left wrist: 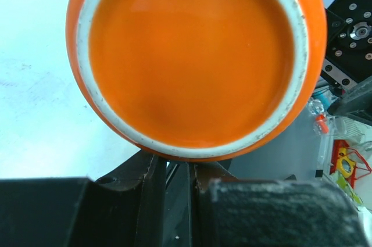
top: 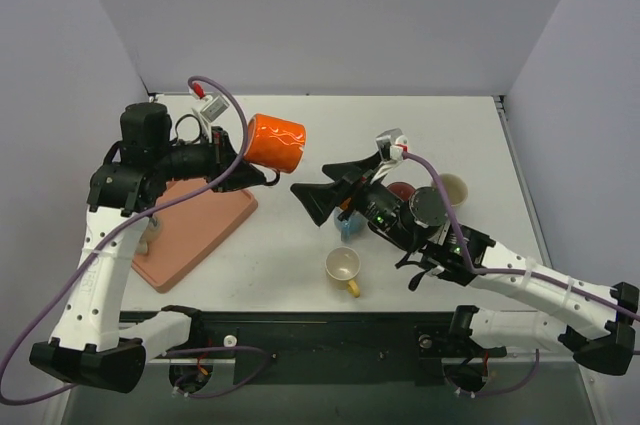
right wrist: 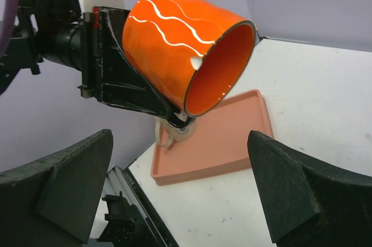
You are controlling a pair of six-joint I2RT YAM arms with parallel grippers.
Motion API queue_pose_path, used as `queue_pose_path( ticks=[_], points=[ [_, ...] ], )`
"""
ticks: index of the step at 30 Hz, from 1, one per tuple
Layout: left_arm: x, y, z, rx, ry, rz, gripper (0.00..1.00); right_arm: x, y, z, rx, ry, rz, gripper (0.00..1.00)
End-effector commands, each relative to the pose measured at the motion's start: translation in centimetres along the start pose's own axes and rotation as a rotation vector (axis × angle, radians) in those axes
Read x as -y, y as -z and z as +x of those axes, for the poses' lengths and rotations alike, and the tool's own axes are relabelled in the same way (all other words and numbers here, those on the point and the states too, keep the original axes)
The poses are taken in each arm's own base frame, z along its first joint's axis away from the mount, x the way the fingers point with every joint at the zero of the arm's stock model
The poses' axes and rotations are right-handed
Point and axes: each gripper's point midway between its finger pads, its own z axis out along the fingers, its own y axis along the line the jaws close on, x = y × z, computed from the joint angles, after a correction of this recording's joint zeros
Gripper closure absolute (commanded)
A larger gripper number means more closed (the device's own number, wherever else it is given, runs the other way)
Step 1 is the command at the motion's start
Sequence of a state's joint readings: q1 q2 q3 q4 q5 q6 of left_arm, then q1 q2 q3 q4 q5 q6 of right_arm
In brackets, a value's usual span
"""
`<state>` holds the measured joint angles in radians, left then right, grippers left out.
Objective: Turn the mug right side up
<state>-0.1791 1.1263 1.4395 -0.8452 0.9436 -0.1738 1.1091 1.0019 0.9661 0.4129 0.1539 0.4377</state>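
The orange mug (top: 275, 141) with white wavy lines is held in the air on its side, over the table's left centre. My left gripper (top: 260, 174) is shut on it from below, apparently at the handle. The left wrist view shows the mug's base (left wrist: 192, 55) filling the frame above the closed fingers (left wrist: 152, 189). In the right wrist view the mug's mouth (right wrist: 218, 70) points right and slightly down, with the left gripper (right wrist: 174, 118) beneath it. My right gripper (top: 312, 185) is open and empty, pointing at the mug from the right, a short way off.
A salmon tray (top: 200, 230) lies at the left, also in the right wrist view (right wrist: 232, 133), with a small white cup (right wrist: 171, 133) on it. A cream cup with a yellow handle (top: 343, 267) stands near the front centre. A blue object (top: 347, 228), a dark red mug (top: 400, 189) and a beige cup (top: 452, 186) sit by the right arm.
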Motion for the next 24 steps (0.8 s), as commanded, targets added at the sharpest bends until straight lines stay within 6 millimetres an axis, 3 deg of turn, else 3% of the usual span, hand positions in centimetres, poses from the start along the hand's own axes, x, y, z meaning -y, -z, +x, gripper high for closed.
queue_pose_path(
  ticks=[1, 5, 12, 14, 15, 18, 19, 20, 22, 24],
  points=[
    [4.2, 0.8, -2.0, 0.067, -0.133, 0.163, 1.0, -5.1, -0.7, -4.9, 0.12, -0.022, -0.175, 0.08],
    [5.4, 0.6, -1.4, 0.048, -0.13, 0.243, 1.0, -6.6, -1.8, -5.4, 0.115, -0.009, -0.225, 0.14],
    [7.0, 0.6, 0.3, -0.002, -0.13, 0.37, 1.0, -9.3, -2.7, -6.8, 0.163, 0.038, -0.347, 0.35],
    [7.2, 0.6, 0.3, -0.003, -0.139, 0.386, 1.0, -9.3, -3.1, -6.9, 0.168, 0.046, -0.343, 0.47],
    [7.2, 0.5, 0.3, -0.003, -0.139, 0.386, 1.0, -9.3, -3.2, -7.0, 0.171, 0.042, -0.343, 0.6],
    [7.2, 0.5, 0.4, -0.008, -0.138, 0.397, 1.0, -9.1, -4.1, -6.7, 0.167, 0.044, -0.332, 0.8],
    [7.2, 0.4, 0.4, -0.008, -0.141, 0.402, 1.0, -9.0, -4.3, -6.8, 0.167, 0.043, -0.327, 0.93],
    [7.1, 0.4, 0.4, -0.008, -0.141, 0.4, 1.0, -8.9, -4.3, -6.7, 0.164, 0.043, -0.323, 1.0],
    [6.7, 0.2, 0.5, -0.004, -0.149, 0.385, 1.0, -8.4, -4.1, -6.7, 0.161, 0.048, -0.303, 1.0],
    [5.5, 0.2, 1.1, -0.015, -0.159, 0.313, 0.62, -7.2, -3.6, -6.6, 0.145, 0.078, -0.242, 1.0]
  ],
)
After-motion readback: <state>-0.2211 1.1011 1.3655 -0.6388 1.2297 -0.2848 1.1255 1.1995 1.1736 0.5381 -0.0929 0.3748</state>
